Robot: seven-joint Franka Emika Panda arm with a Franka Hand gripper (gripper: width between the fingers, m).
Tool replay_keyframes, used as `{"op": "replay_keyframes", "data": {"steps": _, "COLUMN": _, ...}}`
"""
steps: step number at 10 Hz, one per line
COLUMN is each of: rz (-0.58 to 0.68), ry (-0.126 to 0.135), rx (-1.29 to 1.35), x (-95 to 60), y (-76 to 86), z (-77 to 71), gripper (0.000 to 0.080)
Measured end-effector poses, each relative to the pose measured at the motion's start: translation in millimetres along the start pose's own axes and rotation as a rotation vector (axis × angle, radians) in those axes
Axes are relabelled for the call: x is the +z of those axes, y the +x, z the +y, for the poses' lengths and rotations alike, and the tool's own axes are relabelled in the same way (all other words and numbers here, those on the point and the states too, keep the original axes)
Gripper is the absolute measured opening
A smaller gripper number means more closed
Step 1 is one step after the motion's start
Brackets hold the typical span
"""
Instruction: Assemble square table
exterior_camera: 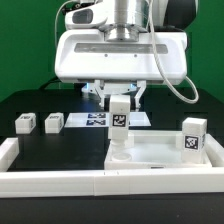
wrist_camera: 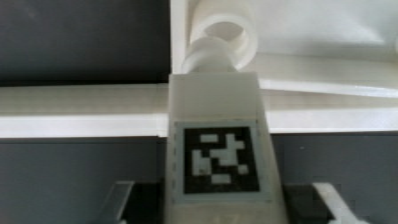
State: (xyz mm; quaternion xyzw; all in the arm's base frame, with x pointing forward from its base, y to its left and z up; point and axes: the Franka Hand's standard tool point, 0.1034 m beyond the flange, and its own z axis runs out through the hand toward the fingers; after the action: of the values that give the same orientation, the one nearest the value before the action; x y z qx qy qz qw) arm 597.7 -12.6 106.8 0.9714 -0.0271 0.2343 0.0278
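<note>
Pincer (exterior_camera: 120, 99) clenched on an upright white leg (exterior_camera: 119, 118), with the arm reaching down at a slant over the middle of the scene. In the wrist view its dark fingers (wrist_camera: 125, 205) flank the leg's (wrist_camera: 217, 110) tagged block on both sides, with no gap that I can see. The black-and-white tag on that block faces the camera in both views.

The leg's narrower lower end reaches down to the square table's white tray-like panel (exterior_camera: 160, 152), at the corner on the exterior view's left (whether it sits in a hole or merely touches the surface, I cannot tell). From the wrist, the rounded tip (wrist_camera: 222, 45) shows against the panel's (wrist_camera: 320, 50) pale surface, just past its raised rim.

The panel lies flat on the black tabletop (exterior_camera: 70, 145), towards the exterior view's right. A second tagged leg (exterior_camera: 193, 137) stands on it near the far right edge, well apart from the held one. Two more small leg blocks (exterior_camera: 24, 123) (exterior_camera: 54, 122) sit side by side on the tabletop at the exterior view's left. Behind the held leg lies the marker board (exterior_camera: 92, 120), flat. A long white border rail (exterior_camera: 50, 182) runs along the front.
</note>
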Motion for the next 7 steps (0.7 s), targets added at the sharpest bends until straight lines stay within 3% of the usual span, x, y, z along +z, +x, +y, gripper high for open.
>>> {"op": "replay_keyframes", "data": {"steps": 7, "rz": -0.003, "ry": -0.002, "rx": -0.016, "x": 11.2, "y": -6.5, "z": -5.5, "gripper": 0.0290}}
